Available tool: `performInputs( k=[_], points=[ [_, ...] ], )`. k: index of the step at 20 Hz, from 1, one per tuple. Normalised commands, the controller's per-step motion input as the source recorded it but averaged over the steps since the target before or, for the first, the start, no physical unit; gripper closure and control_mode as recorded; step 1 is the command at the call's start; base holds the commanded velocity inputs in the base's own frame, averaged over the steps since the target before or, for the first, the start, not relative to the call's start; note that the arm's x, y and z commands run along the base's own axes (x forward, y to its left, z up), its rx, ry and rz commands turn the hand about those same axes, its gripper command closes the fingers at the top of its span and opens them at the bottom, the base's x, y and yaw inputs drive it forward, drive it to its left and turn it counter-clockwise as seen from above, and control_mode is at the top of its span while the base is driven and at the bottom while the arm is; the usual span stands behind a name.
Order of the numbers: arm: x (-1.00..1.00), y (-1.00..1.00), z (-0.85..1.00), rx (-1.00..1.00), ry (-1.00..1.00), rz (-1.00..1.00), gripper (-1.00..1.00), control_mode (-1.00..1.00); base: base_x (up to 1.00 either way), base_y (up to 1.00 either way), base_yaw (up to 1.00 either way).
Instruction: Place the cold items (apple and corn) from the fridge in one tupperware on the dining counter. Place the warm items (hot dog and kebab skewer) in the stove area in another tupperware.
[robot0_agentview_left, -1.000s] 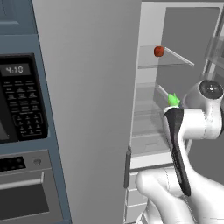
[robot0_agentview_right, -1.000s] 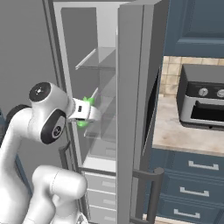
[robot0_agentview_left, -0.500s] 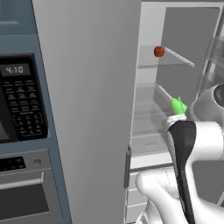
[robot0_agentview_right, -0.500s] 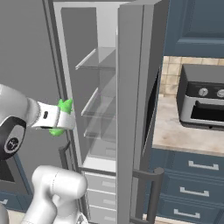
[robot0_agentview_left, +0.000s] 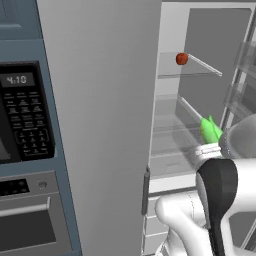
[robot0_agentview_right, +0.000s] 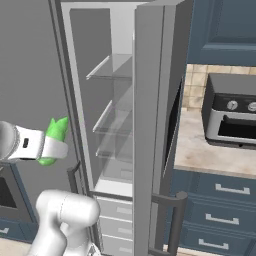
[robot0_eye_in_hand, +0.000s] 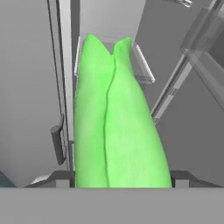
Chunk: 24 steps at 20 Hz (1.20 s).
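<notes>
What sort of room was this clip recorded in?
A simulated home kitchen, judging by the open fridge with glass shelves, the built-in microwave over a wall oven, and a toaster oven on the counter.

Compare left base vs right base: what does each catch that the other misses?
Left base: the apple on an upper fridge shelf, plus the microwave and the oven below it.
Right base: the toaster oven on the counter, and the drawers beneath.
Both: the open fridge and the end effector shut on the corn, held out in front of the shelves.
</notes>
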Motion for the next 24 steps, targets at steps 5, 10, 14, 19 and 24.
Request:
performInputs(
  k=[5, 10, 14, 19, 24],
  points=[
    [-0.09, 0.00, 0.00, 0.00, -0.03, 0.01, 1.00, 1.00, -0.44, 0.10, 0.05],
    [0.00, 0.00, 0.00, 0.00, 0.00, 0.00, 1.00, 1.00, -0.60, 0.79, 0.04],
    [0.00, 0.00, 0.00, 0.00, 0.00, 0.00, 1.00, 1.00, -0.46, 0.93, -0.08],
    [0.00, 0.00, 0.00, 0.00, 0.00, 0.00, 1.00, 1.00, -0.43, 0.88, -0.43],
    [0.00, 0.00, 0.00, 0.00, 0.00, 0.00, 1.00, 1.00, -0.32, 0.61, -0.85]
  ],
)
